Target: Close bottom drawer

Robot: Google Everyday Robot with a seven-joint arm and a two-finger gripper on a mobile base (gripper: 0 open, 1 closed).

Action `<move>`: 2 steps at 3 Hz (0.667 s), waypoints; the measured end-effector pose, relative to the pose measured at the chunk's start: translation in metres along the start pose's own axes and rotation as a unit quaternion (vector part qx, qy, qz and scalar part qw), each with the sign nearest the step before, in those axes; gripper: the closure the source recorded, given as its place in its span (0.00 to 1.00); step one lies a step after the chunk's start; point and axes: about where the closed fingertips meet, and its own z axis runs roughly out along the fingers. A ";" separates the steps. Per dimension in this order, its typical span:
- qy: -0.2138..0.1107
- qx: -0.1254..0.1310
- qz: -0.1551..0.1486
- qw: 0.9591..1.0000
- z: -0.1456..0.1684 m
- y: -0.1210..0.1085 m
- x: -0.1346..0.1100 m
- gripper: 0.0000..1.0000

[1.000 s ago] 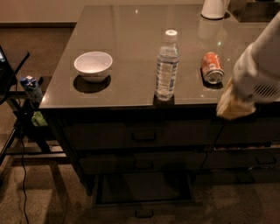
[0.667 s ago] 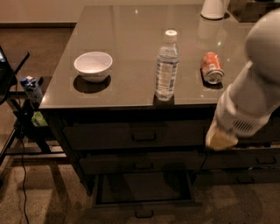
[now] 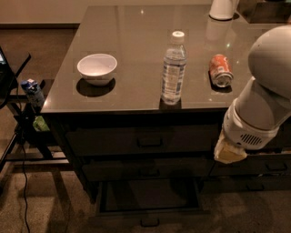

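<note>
The bottom drawer is the lowest of three wide dark drawers under the counter. It stands pulled out toward me, its inside is dark, and its small pull is at the front centre. The two drawers above it are shut. My white arm comes down from the upper right. My gripper shows only as a pale tan end in front of the right-hand drawer stack, to the right of and above the open drawer, not touching it.
On the dark glossy counter are a white bowl, a clear water bottle, an orange can on its side and a white object at the back. A black stand holding a blue can is at the left, with a cable on the floor.
My arm has swung down and forward, from the counter's right edge to in front of the right-hand drawers. The gripper end is lower now. The bottom drawer stays open.
</note>
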 end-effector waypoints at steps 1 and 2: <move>0.007 -0.041 0.029 0.999 0.036 0.024 0.013 1.00; 0.019 -0.104 0.066 0.992 0.101 0.064 0.030 1.00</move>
